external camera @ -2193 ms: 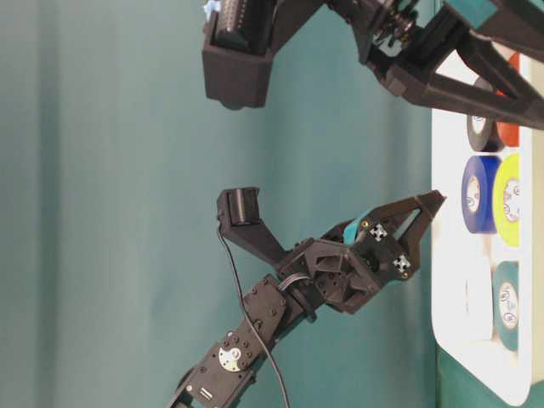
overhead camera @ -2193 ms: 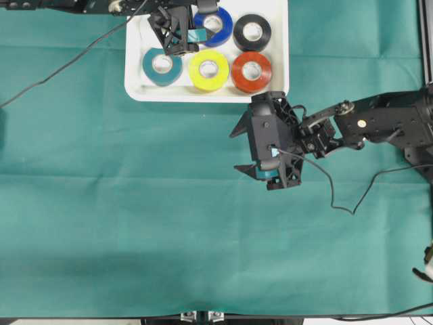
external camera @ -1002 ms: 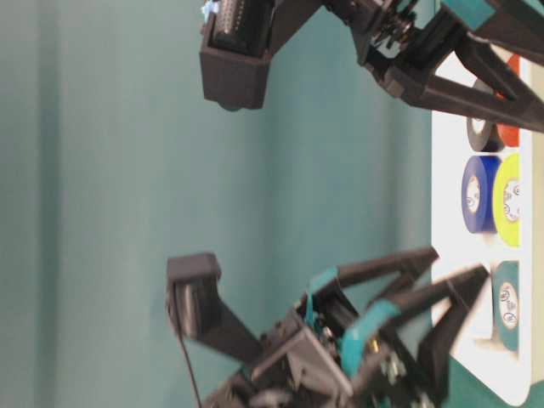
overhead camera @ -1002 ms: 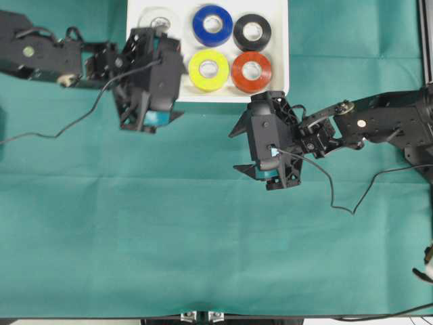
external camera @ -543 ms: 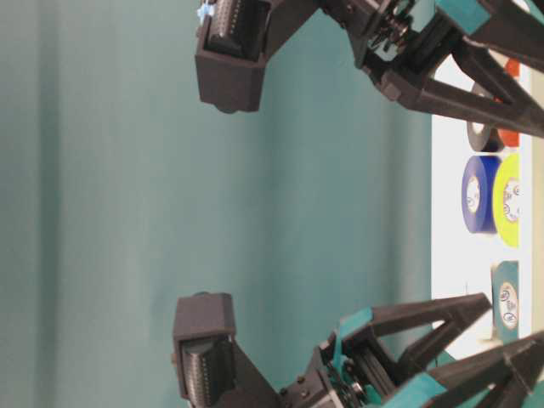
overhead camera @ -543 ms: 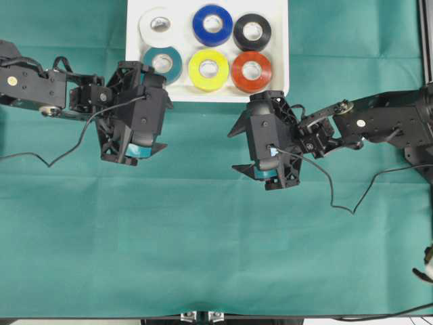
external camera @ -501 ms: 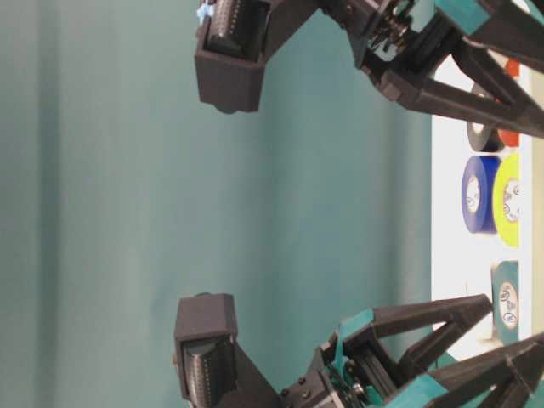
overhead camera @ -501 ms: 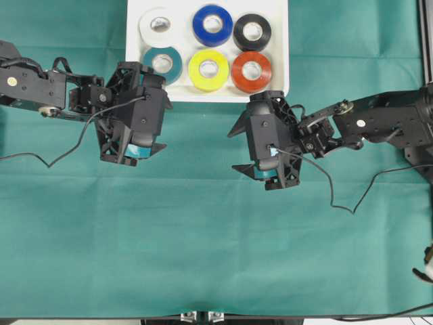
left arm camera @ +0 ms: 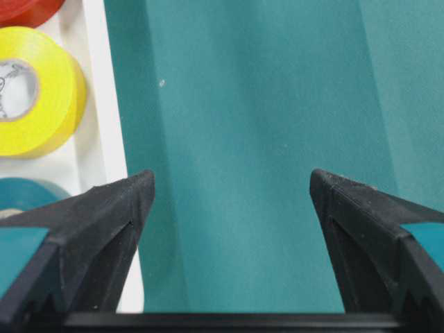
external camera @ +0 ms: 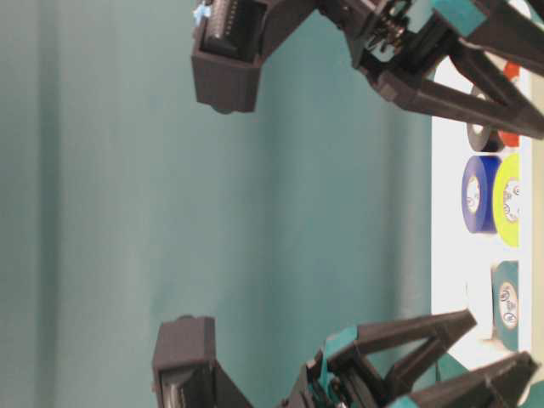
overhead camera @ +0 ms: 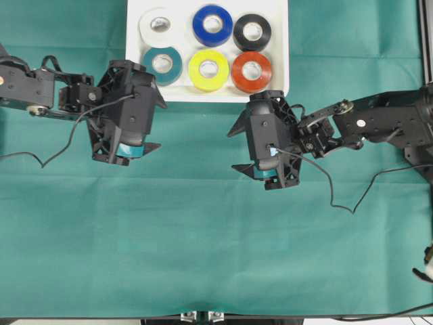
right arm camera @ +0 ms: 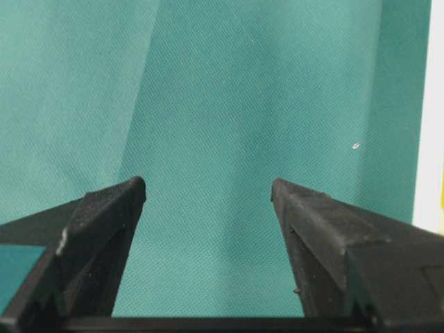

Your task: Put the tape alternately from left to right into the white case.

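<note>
The white case (overhead camera: 274, 91) lies at the table's far edge with several rolls of tape in two rows: white (overhead camera: 157, 26), blue (overhead camera: 212, 24) and black (overhead camera: 252, 31) behind, teal (overhead camera: 162, 64), yellow (overhead camera: 208, 69) and red (overhead camera: 252, 71) in front. My left gripper (overhead camera: 162, 125) hovers open just off the case's near left corner, pointing right, with nothing between its fingers. Its wrist view shows the left gripper (left arm camera: 230, 177) over bare cloth beside the yellow roll (left arm camera: 35, 90). My right gripper (overhead camera: 231, 150) is open and empty below the case, over cloth (right arm camera: 207, 182).
Green cloth (overhead camera: 203, 237) covers the table, wide and bare toward the near edge. Loose cables trail from both arms, one at the left (overhead camera: 47, 159) and one at the right (overhead camera: 345, 203). The case rim (right arm camera: 431, 104) runs along the right wrist view's edge.
My left gripper has drawn back from over the case's left end, down and to the left, leaving the white roll lying in the case. The right arm has held still.
</note>
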Controlling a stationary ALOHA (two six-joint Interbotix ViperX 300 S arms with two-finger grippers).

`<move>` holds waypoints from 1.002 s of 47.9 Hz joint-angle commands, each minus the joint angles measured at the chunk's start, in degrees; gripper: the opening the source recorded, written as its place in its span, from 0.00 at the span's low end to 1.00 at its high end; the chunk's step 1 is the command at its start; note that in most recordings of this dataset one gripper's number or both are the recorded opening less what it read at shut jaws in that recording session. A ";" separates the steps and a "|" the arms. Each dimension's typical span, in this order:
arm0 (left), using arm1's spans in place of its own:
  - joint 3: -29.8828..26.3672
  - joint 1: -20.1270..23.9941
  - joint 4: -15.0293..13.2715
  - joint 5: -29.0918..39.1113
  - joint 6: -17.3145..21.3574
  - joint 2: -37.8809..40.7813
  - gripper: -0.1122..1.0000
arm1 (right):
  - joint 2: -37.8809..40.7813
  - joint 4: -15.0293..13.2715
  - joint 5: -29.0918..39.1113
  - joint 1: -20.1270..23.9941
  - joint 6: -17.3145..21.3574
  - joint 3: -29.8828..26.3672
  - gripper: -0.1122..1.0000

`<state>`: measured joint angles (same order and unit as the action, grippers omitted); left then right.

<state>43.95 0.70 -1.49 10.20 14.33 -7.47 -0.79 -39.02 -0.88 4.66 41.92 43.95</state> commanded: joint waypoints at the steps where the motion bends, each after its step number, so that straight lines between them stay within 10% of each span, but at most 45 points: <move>1: 0.09 -0.18 -0.09 -0.35 0.00 -2.11 0.80 | -2.99 0.00 0.88 0.18 0.00 -0.62 0.82; 48: 11.07 -0.18 -0.09 -4.31 -0.09 -16.61 0.79 | -13.89 -0.09 3.43 0.18 0.00 4.83 0.82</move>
<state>55.02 0.70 -1.49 6.77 14.33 -22.24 -13.10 -39.02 2.90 4.66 41.92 49.13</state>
